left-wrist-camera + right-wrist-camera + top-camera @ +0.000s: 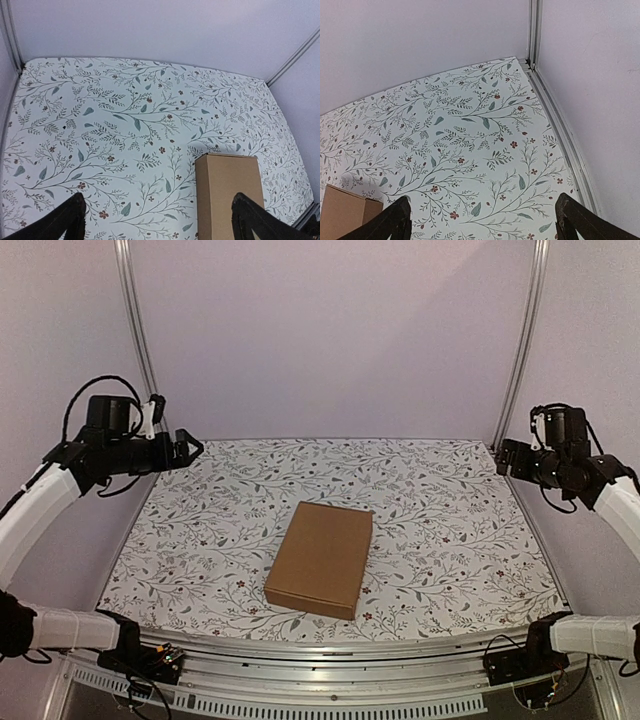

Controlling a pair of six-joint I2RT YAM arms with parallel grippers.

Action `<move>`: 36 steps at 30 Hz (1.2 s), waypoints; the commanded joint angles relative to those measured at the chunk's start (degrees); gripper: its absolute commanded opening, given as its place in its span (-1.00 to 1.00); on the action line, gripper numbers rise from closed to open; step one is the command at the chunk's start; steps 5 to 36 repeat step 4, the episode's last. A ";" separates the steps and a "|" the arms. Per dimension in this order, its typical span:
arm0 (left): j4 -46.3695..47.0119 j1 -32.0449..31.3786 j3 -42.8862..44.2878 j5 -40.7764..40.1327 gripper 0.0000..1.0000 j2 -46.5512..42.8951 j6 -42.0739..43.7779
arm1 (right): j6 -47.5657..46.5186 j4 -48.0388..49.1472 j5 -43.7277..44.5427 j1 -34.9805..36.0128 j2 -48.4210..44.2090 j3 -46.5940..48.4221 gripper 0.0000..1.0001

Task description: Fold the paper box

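Both pincers, left pincer (192,448) and right pincer (502,456), hung raised at either side of the table (450,520), fingers apart and empty. The paper box (320,558) lay closed near the table's middle. Judged risk: with nothing pressing it, a loosely tucked lid could spring open.

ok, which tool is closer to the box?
The left tool: its wrist view shows most of the paper box top, while the right tool sees only a corner.
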 commanded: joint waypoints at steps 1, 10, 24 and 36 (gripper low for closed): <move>2.85 2.46 -1.41 2.22 0.99 -2.55 -0.33 | -1.71 3.21 -2.79 0.14 -3.89 -0.40 0.98; 3.31 3.55 -1.82 2.88 0.99 -2.57 -0.66 | -1.22 4.92 -2.03 0.13 -5.06 -1.22 0.97; 3.31 3.55 -1.82 2.88 0.99 -2.57 -0.66 | -1.22 4.92 -2.03 0.13 -5.06 -1.22 0.97; 3.31 3.55 -1.82 2.88 0.99 -2.57 -0.66 | -1.22 4.92 -2.03 0.13 -5.06 -1.22 0.97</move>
